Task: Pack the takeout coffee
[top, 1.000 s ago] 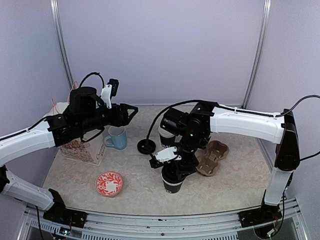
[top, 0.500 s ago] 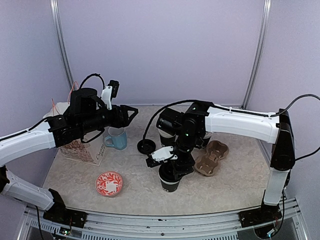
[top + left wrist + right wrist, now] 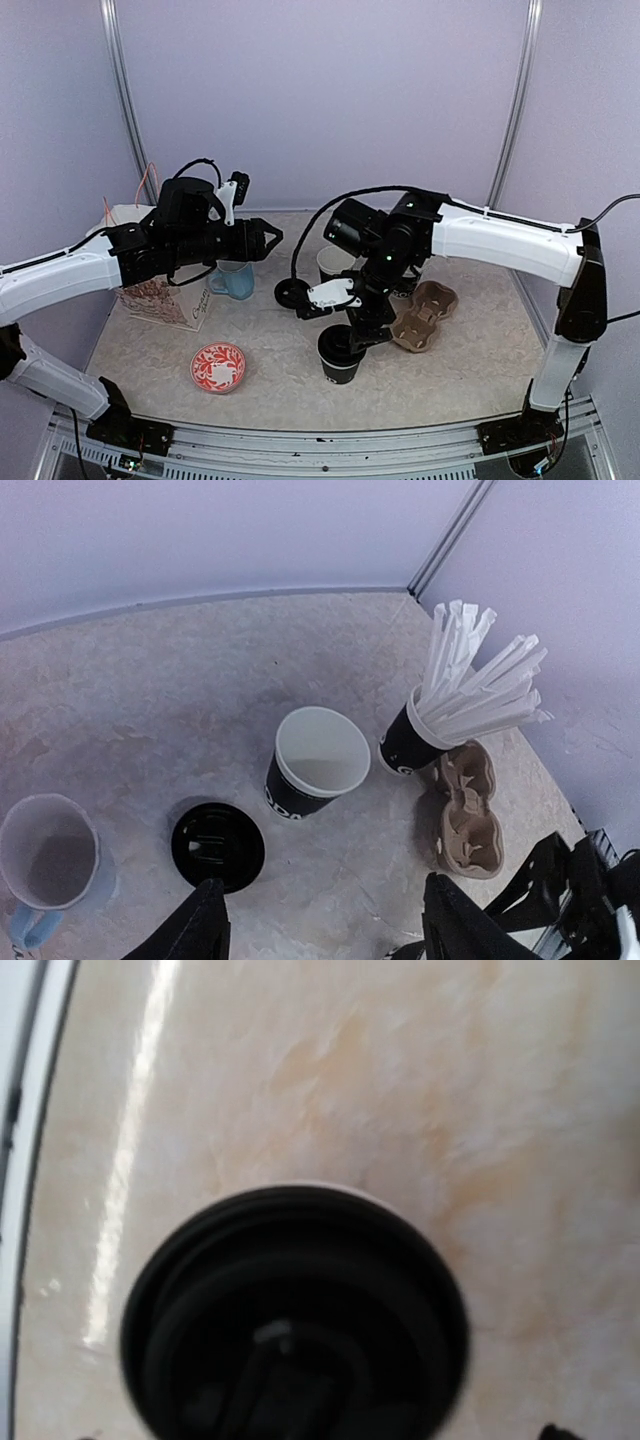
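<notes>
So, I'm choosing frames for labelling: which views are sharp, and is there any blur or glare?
Right wrist: soft and out of focus throughout, the black lid smeared, with a bright glare streak on the table at left. Left wrist: crisp and evenly lit, the straws clearly edged, only faint shadows. Top external: sharp, diffuse light, no strong glare.

The bench (image 3: pixel 470 370) is beige, faintly marbled. The near cup (image 3: pixel 340 370) is black under a black fitted lid (image 3: pixel 290 1330). The open cup (image 3: pixel 318 765) behind is black, white inside and white-lettered. The loose lid (image 3: pixel 218 847) is black, the mug (image 3: pixel 238 280) light blue. The saucer (image 3: pixel 218 366) is red with white figuring, the cup carrier (image 3: pixel 428 312) brown, the straws (image 3: pixel 470 685) white. The bag (image 3: pixel 165 298) at left is pale with red print.
</notes>
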You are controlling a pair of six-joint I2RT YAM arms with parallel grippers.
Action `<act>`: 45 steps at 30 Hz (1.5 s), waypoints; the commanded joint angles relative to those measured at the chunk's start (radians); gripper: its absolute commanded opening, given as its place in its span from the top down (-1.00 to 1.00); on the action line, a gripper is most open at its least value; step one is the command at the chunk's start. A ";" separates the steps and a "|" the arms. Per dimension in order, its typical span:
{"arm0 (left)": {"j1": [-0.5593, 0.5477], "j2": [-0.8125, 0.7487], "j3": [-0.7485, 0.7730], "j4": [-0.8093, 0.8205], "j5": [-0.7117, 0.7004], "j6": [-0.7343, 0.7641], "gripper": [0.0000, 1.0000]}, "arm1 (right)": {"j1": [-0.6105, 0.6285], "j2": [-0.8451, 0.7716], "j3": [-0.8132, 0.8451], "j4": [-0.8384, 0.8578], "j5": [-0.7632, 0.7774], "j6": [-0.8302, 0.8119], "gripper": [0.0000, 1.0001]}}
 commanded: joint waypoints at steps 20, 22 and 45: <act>-0.237 0.178 -0.042 -0.131 0.328 -0.375 -0.18 | -0.183 -0.270 -0.484 0.392 -0.226 0.210 -0.28; -0.240 0.192 -0.045 -0.117 0.339 -0.377 -0.18 | -0.182 -0.262 -0.480 0.401 -0.241 0.212 -0.29; -0.237 0.317 -0.063 -0.084 0.340 -0.356 0.17 | -0.168 -0.203 -0.438 0.388 -0.275 0.213 -0.21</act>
